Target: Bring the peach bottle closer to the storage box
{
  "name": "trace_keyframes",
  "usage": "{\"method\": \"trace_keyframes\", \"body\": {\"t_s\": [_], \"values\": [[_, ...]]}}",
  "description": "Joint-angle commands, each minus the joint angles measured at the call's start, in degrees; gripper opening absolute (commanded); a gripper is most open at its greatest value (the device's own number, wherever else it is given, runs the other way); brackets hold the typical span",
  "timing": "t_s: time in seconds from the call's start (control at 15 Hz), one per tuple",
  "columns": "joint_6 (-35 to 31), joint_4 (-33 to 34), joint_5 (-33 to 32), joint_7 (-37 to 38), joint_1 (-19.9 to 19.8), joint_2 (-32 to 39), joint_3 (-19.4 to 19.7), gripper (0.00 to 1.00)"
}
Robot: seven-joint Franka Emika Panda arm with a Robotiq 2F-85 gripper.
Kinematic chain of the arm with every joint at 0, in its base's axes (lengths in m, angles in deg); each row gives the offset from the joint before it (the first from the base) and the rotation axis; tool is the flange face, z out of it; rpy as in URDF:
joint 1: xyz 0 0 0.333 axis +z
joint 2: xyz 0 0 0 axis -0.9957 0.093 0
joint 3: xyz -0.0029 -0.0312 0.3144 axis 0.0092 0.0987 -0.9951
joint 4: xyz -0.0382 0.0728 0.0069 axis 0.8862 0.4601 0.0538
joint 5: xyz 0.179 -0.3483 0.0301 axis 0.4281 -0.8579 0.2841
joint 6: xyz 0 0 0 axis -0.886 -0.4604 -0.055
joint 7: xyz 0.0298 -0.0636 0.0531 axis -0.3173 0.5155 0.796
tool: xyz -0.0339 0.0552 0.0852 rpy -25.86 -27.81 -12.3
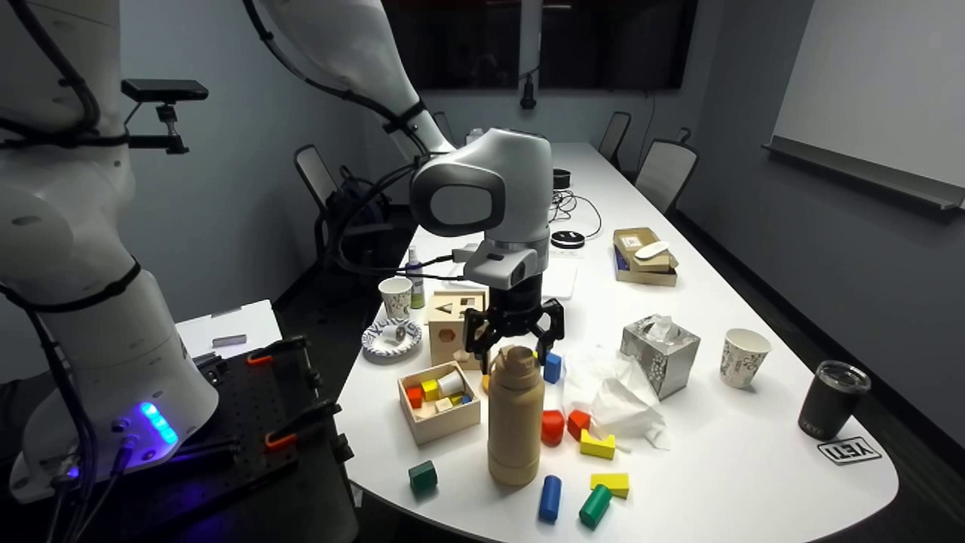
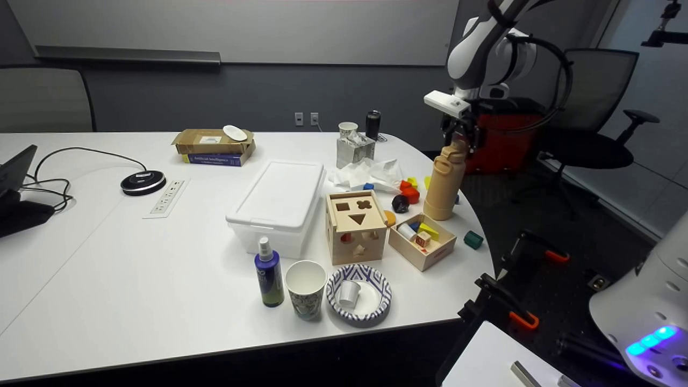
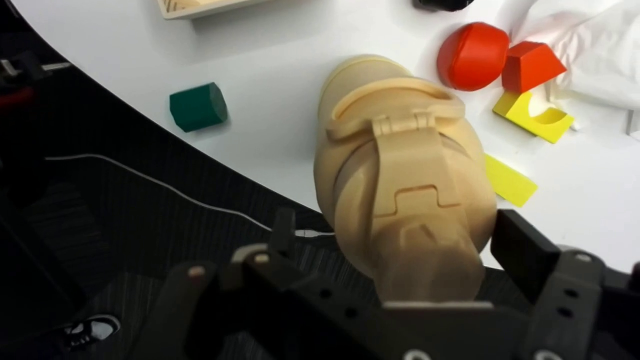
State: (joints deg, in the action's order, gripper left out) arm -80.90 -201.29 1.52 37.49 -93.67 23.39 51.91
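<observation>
In an exterior view, the arm (image 1: 347,45) reaches from the near left, its gripper (image 1: 514,353) pointing down, spread wide.

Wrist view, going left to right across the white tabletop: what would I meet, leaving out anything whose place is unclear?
Dark green faceted block, cylindrical peach bottle, rounded red block, angular red block, crumpled white sheet.

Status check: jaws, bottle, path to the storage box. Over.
Jaws open at top of bottle, no grip. Bottle upright, apart from storage box. Black block and sorter between, likely in the way.
</observation>
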Motion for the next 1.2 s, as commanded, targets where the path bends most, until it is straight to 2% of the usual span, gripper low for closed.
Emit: {"method": "trace_keyframes", "body": {"t_s": [0.0, 0.73, 0.8, 1.0, 1.13], "values": [[-2.31, 0.47, -0.54, -0.6, 0.63, 1.9, 0.11, 1.0], [-4.39, 1.49, -0.66, -0.74, 1.99, 3.8, 1.13, 1.0], [-4.37, 1.54, -0.78, -0.75, 2.01, 3.76, 1.23, 0.8], [-4.55, 1.62, -0.74, -0.81, 2.03, 3.99, 1.16, 0.56], [-4.59, 1.33, -0.67, -0.88, 2.01, 3.96, 1.06, 0.52]]}}
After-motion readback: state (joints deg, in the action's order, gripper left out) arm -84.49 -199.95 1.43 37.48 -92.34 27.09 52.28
